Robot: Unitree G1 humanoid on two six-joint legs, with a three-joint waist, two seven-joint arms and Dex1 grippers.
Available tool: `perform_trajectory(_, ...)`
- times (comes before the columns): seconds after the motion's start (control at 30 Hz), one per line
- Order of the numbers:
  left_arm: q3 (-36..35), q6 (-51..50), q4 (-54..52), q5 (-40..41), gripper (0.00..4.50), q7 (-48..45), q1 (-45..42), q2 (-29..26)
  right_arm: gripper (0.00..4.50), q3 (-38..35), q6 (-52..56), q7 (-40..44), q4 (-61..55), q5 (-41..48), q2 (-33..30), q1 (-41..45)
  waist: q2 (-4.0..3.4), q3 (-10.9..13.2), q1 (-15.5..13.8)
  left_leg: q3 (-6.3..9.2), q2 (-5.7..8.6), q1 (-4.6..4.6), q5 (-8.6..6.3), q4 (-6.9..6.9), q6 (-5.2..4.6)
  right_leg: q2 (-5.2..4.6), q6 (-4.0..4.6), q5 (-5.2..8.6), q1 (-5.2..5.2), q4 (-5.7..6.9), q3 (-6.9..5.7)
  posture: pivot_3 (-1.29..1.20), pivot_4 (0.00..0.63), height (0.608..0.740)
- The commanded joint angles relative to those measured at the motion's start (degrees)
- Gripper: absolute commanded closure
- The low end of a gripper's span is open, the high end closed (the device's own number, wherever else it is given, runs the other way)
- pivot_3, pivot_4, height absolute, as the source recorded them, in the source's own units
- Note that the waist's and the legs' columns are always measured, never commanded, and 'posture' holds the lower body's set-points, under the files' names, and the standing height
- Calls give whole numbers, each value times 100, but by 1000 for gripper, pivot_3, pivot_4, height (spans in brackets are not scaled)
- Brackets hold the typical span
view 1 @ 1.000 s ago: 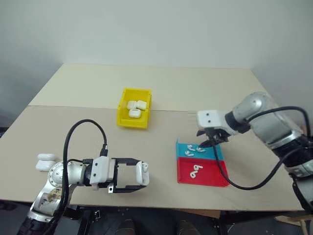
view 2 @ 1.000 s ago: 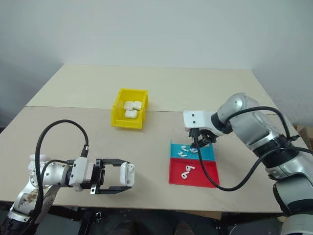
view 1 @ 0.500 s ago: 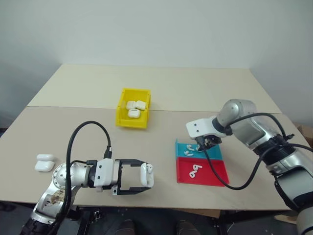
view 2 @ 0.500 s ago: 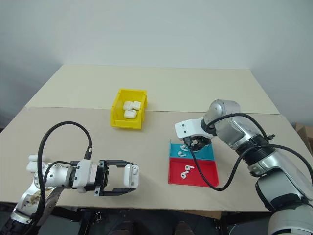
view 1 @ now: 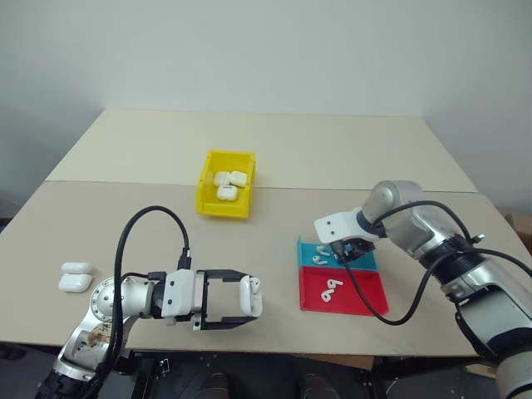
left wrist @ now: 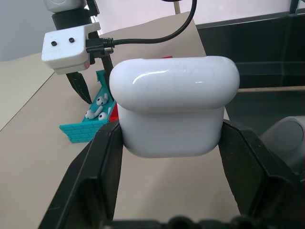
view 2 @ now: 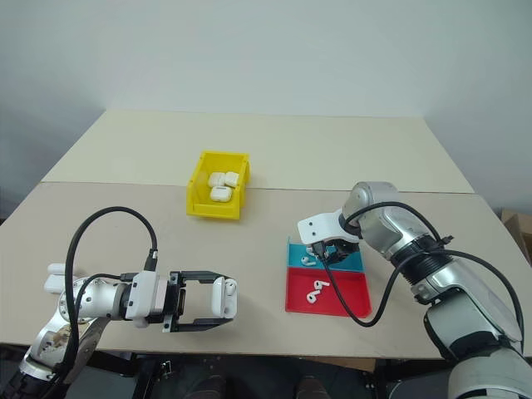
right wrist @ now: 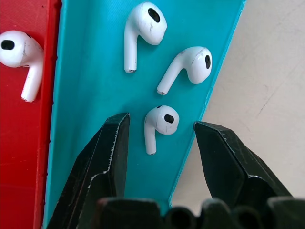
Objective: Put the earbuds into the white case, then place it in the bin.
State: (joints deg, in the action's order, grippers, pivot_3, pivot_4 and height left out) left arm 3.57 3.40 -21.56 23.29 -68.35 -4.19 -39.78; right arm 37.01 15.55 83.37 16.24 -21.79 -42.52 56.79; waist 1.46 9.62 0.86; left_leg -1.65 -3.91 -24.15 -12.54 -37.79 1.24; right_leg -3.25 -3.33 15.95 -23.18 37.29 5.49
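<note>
**Right gripper poised over an earbud on the blue tray**

Here the right gripper (right wrist: 159, 138) hangs over the blue tray (right wrist: 90, 71), pointing steeply down, its two black fingers (right wrist: 102, 162) spread apart with one small white earbud (right wrist: 161, 121) lying between them. The fingers stand on either side of that earbud without touching it; nothing is held. Two more earbuds (right wrist: 143, 26) lie on the blue tray just beyond it, well clear of the fingers. One finger sits over the blue surface, the other near the tray's outer edge, where the tan table (view 1: 332, 158) begins.

The red tray (view 1: 353, 293) adjoins the blue tray on the side nearer the robot, and a pair of earbuds (view 1: 332, 288) lies on it.

Well to the left of the blue tray, at the near edge of the table, the left gripper (view 1: 237, 298) lies nearly level, pointing toward the trays. Its fingers are clamped on a white case (left wrist: 174, 102), one on each side, holding it clear of the table with the lid open.

The yellow bin (view 1: 227, 204) stands on the table farther back, to the left of the blue tray and well apart from it; three white cases (view 1: 228, 184) lie inside. Two more cases (view 1: 75, 276) rest on the table far to the left of the blue tray, beyond the left arm.
</note>
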Motion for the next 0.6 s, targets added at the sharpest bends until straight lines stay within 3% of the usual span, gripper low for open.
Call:
perform_trajectory(0.03, -7, 111, -174, 27, 1758, 21, -11, -4, 1909, -169, -15, 66, -97, -21, 5, -26, 0, 0, 1, 0, 0, 0, 0, -1, 0, 0, 0, 0, 0, 1, 0, 0, 150, 740)
perform_trajectory(0.13, 6, 115, -160, 26, 1758, 13, -35, 1, 1909, -186, 3, 52, -76, -35, 18, -39, 0, 0, -2, 0, 0, 1, 0, -1, 0, 0, 0, 0, 0, 3, 0, 0, 150, 740)
perform_trajectory(0.23, 27, 129, -143, 1, 1758, 10, -47, 7, 2479, -193, -2, 50, -78, -41, 17, -59, 0, 0, -1, 0, 0, 1, 0, -1, 0, 0, 0, 0, 0, 3, 0, 0, 150, 740)
perform_trajectory(0.6, 33, 147, -139, -44, 1758, 36, -48, 25, 2479, -209, -97, -29, -23, -181, 40, -114, 0, 0, -4, 0, 1, 5, 0, -3, 0, 0, 0, 0, 2, 9, 1, 0, 150, 740)
